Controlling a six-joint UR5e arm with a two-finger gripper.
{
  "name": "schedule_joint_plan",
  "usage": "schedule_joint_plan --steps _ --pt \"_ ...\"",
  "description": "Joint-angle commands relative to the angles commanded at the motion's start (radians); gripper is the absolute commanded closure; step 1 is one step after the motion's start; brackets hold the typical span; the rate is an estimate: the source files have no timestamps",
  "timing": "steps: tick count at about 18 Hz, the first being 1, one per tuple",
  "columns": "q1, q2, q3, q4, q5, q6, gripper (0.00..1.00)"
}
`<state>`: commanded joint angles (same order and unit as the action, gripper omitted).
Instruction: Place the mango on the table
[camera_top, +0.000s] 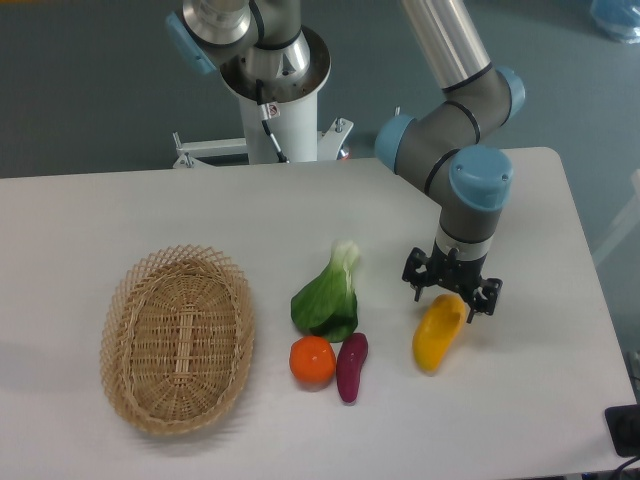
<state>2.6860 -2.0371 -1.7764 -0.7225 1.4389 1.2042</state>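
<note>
**Mango down on the desk, pincer spread above it**

While hanging from the grey-and-blue arm at about 3 o'clock of the scene, spread wide: pincer (451, 291), fingers parted to either side of the upper end of the mango (438, 331), with gaps showing on both sides. Whether a fingertip touches the skin: cannot tell. Lying on the white desk (120, 215), tilted, lower end toward 7 o'clock, upper end toward 1 o'clock under the pincer.

At 9 o'clock from the mango, apart from it: a purple sweet potato (351, 366), standing nearly lengthwise, and just beside that, touching or almost so, a round orange (312, 360). At 12 o'clock from those two, a green leafy vegetable (328, 296) with a pale stalk pointing up toward 12. Far off toward 9 o'clock, well apart from everything else, an oval wicker basket (178, 338), nothing inside. Between mango and sweet potato, only bare desk.

Counted: one mango, one orange, one sweet potato, one leafy vegetable, one basket, one pincer.
</note>
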Motion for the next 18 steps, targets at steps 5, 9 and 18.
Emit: schedule_joint_plan --steps 5,9,18 --pt "0.005 0.031 0.052 -0.003 0.015 0.003 0.00" --pt "0.008 0.044 0.095 -0.015 0.020 0.008 0.00" --pt "0.026 0.090 0.120 -0.072 0.034 0.058 0.00"
